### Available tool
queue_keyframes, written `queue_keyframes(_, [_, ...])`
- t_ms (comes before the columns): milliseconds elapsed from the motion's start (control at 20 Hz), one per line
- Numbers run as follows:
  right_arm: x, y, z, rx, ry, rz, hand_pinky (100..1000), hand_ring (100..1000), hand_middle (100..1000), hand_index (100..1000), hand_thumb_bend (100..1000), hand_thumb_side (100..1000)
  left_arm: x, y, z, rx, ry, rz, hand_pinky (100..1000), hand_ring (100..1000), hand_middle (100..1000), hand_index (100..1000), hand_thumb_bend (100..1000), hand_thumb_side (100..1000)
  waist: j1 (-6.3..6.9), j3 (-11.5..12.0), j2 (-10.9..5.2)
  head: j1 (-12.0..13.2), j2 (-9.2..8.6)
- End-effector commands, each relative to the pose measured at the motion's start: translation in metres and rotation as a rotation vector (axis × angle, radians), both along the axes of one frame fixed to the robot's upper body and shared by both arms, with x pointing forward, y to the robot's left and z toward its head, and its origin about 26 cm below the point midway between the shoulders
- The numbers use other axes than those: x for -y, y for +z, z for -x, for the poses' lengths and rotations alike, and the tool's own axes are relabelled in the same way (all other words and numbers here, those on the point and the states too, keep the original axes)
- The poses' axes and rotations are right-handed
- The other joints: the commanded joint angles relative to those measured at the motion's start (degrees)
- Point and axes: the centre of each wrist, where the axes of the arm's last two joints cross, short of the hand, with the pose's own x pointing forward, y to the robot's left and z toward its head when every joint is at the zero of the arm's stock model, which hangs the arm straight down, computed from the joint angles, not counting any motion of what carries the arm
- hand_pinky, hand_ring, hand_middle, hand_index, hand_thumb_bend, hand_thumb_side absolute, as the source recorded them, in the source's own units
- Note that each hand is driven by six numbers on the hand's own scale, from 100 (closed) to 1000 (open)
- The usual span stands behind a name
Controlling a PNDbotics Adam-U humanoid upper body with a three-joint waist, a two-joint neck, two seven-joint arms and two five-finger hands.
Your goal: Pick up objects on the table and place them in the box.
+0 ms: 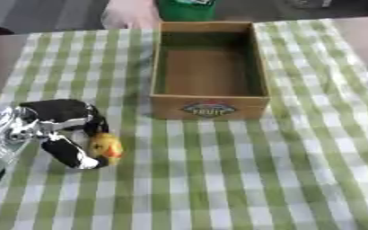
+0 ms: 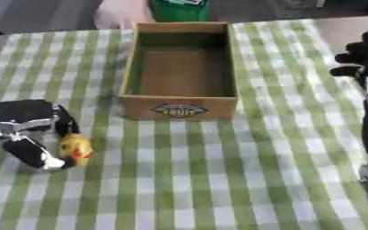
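Left eye view first: the wooden box [image 1: 209, 72] sits toward the far middle of the green checked tablecloth [image 1: 242, 179], open top, and as far as I can see nothing is in it, just bare bottom. There's an oval label on its near wall. Down at the left, the left hand [image 1: 58, 123] comes in low over the cloth with its fingers and thumb curled around a small yellow and orange toy [image 1: 106, 148]. The toy sits on the cloth right at the fingertips, touching them, with a finger behind it and the thumb just beside it. It's well apart from the box, off to the near left.

Right eye view: same box, same toy pinched at the left. The right hand [image 2: 366, 56] shows at the right edge, raised, fingers bent a bit; honestly can't tell how far they're closed.
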Motion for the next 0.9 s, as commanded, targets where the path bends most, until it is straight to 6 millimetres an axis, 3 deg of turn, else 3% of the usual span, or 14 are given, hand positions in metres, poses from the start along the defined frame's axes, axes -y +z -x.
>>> queue_keyframes(50, [0.001, 0.006, 0.002, 0.020, -0.002, 0.011, 591, 665, 648, 787, 100, 594, -0.002, 0.003, 0.000, 0.009, -0.005, -0.013, 479, 589, 483, 748, 389, 510, -0.11, -0.01, -0.85, 0.18, -0.39])
queue_keyframes(300, [0.001, 0.006, 0.002, 0.018, -0.003, 0.012, 592, 665, 647, 787, 100, 595, 0.002, 0.012, 0.005, 0.034, -0.037, 0.003, 464, 576, 476, 743, 290, 514, -0.07, 0.04, -0.91, 0.19, -0.49])
queue_keyframes(450, [0.001, 0.006, 0.002, 0.018, -0.003, 0.012, 592, 665, 647, 787, 100, 595, 0.003, 0.015, 0.008, 0.040, -0.045, 0.007, 463, 576, 475, 742, 283, 515, -0.06, 0.02, -0.91, 0.17, -0.48])
queue_keyframes(500, [0.001, 0.006, 0.002, 0.017, -0.003, 0.013, 592, 665, 647, 787, 100, 597, 0.003, 0.017, 0.009, 0.043, -0.045, 0.007, 450, 567, 468, 735, 159, 546, -0.05, 0.05, -0.91, 0.15, -0.48])
queue_keyframes(550, [0.001, 0.005, 0.002, 0.016, -0.004, 0.013, 592, 665, 647, 787, 100, 597, 0.001, 0.020, 0.010, 0.058, -0.047, 0.007, 443, 563, 467, 733, 100, 570, -0.03, 0.13, -0.91, 0.09, -0.47])
queue_keyframes(900, [0.001, 0.005, 0.002, 0.014, -0.003, 0.017, 592, 665, 647, 787, 100, 599, -0.007, 0.036, 0.023, 0.115, -0.048, -0.006, 429, 556, 469, 730, 100, 636, -0.04, 0.39, -0.83, 0.00, -0.68])
